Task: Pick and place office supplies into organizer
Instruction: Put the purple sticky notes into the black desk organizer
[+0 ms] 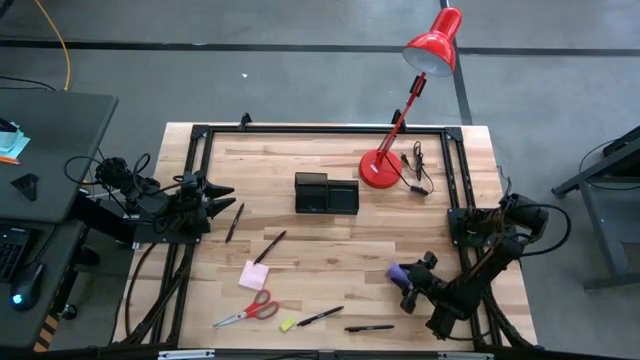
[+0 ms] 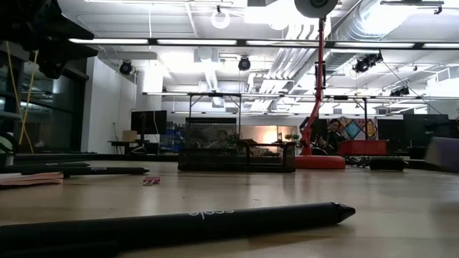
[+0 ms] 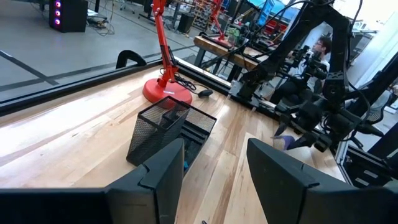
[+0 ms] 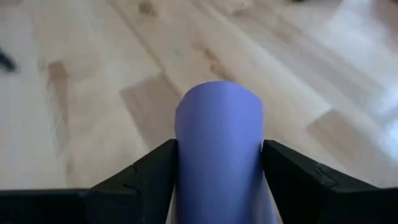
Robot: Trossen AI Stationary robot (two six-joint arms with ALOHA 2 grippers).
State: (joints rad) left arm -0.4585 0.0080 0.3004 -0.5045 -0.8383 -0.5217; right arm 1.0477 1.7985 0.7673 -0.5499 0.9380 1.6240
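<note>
Right wrist view — right pincer point(image 4: 217, 168) pinching purple pad point(image 4: 219, 143)

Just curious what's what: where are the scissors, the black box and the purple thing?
scissors point(image 1: 250, 310): high view, near the pivot by the red handles.
organizer point(image 1: 327, 194): high view, its middle.
purple pad point(image 4: 219, 149): right wrist view, its bowed face between the fingers.

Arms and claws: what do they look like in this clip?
Both arms are dark, jointed links with black cables bundled along them. The left claw ends in two pointed black fingers, broad and flat-faced in its wrist view. The right claw has matching black fingers with angular, stepped inner edges. No markings are legible.
</note>
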